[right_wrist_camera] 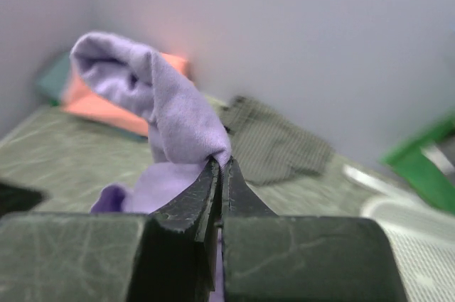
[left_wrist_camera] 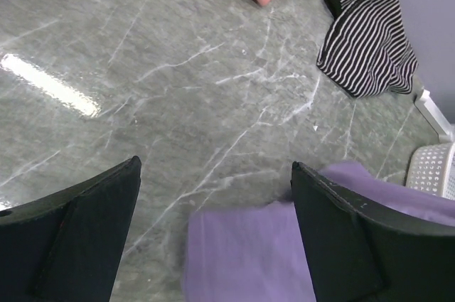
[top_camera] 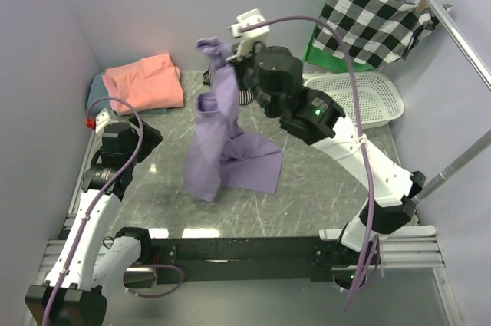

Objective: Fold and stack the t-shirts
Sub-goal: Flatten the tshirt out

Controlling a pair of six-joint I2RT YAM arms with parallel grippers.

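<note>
Basket (top_camera: 368, 100), white mesh, stands at the back right of the table (top_camera: 307, 195), partly hidden behind my right arm. My right gripper (right_wrist_camera: 220, 167) is clamped on a bunched edge of the lavender shirt (top_camera: 222, 142), which hangs with its lower end on the grey marble. My left gripper (left_wrist_camera: 215, 170) is spread wide above the table, beside that shirt. Pink shirt (top_camera: 146, 80) lies folded on the teal shirt (top_camera: 98, 84), back left. Striped cloth (left_wrist_camera: 366, 32) lies near the back wall. Checked cloth (top_camera: 372, 23) hangs above the basket.
</note>
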